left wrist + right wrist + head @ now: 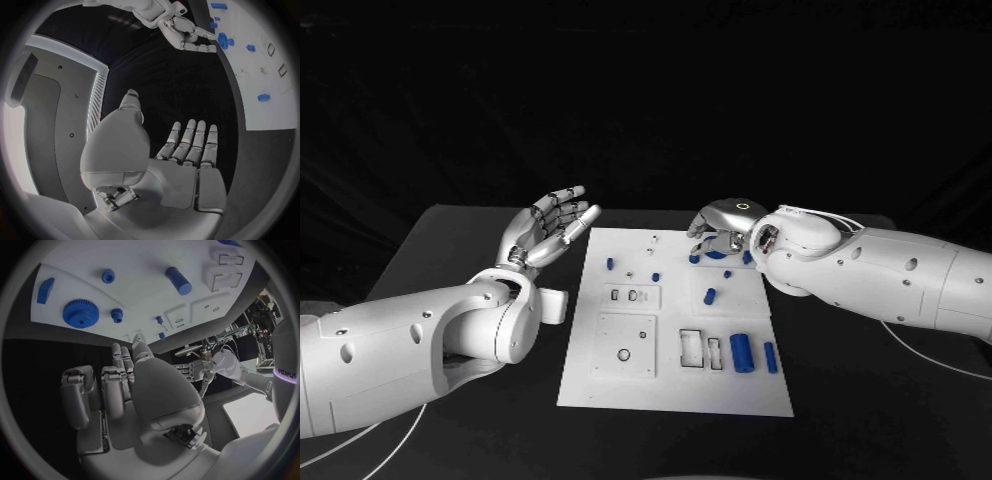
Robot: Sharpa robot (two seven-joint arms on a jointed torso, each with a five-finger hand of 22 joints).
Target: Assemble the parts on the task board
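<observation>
Left hand (553,227): raised off the black table (444,250) just beside the left edge of the task board (675,390), at about ten o'clock from the board's centre. Its fingers (190,142) are straight and spread slightly apart, the palm turned toward the board; it holds nothing and touches nothing.

Right hand (723,228): poised over the far right part of the board, at about one o'clock from its centre. In the right wrist view its fingers (115,390) are partly curled, with nothing visible between them; whether the fingertips touch the board cannot be told.

Parts near the right hand: a blue gear (80,313) lies flat on the board just beyond the fingertips, with a small blue toothed piece (117,315) beside it, a round blue peg (108,275) farther out, and a blue wedge-shaped block (45,290) at the board's edge.

Parts toward the middle: a short blue cylinder (710,296) stands upright at about three o'clock from the centre; a small blue peg (610,264) stands at about eleven o'clock.

Parts nearest the robot: a thick blue cylinder (741,353) and a thinner blue rod (770,357) lie side by side at about five o'clock, next to two rectangular recesses (692,348). A square panel with a small ring (623,354) sits at about seven o'clock.
</observation>
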